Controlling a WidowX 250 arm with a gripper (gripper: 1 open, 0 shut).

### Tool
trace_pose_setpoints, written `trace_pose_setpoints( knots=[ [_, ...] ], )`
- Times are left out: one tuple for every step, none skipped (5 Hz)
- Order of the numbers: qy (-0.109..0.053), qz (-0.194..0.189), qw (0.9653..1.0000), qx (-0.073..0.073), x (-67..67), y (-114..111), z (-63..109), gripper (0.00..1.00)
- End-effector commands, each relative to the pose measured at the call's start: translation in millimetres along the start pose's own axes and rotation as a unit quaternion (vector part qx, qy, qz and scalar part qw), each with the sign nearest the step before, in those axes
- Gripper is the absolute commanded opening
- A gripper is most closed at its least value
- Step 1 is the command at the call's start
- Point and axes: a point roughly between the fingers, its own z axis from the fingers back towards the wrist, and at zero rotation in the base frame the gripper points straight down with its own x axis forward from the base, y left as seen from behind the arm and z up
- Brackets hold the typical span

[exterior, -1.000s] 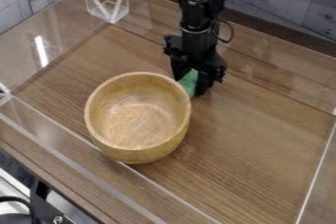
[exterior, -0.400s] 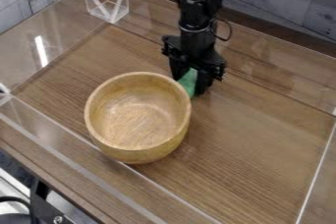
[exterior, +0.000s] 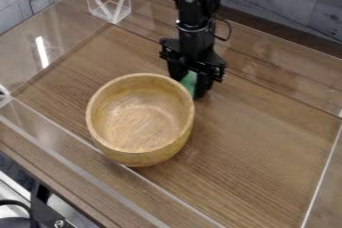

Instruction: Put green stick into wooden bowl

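The green stick [exterior: 194, 82] shows as a bright green block between the black fingers of my gripper [exterior: 195, 80], which is shut on it just above the table. The arm comes down from the top of the view. The wooden bowl [exterior: 140, 118], round and light tan, sits on the table just left and in front of the gripper, its far right rim almost under the stick. The bowl holds nothing.
A clear acrylic wall [exterior: 40, 137] rings the wooden table top [exterior: 267, 132]. A small clear plastic stand [exterior: 110, 7] sits at the back left corner. A grey plank wall lies behind.
The gripper with the green stick has shifted slightly left and up, toward the bowl's rim. The bowl has not moved.
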Motion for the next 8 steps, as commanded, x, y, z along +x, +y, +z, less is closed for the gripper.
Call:
trace_pose_setpoints(
  knots=[
    [-0.041, 0.013, 0.9991, 0.001, 7.0, 5.5, 32.2, 0.0],
    [-0.049, 0.019, 0.9986, -0.007, 5.0, 8.2, 47.8, 0.0],
    [-0.069, 0.028, 0.997, -0.018, 3.1, 11.9, 73.0, 0.0],
    [-0.081, 0.029, 0.9959, -0.027, -10.0, 17.6, 92.5, 0.0],
    [-0.069, 0.0, 0.9972, -0.029, -37.7, 15.3, 90.3, 0.0],
    [-0.059, -0.026, 0.9976, -0.028, -64.3, 16.8, 82.6, 0.0],
    [-0.055, -0.05, 0.9969, -0.025, -86.6, 24.4, 73.3, 0.0],
    [-0.053, -0.062, 0.9964, -0.022, -98.7, 33.2, 66.3, 0.0]
  ],
)
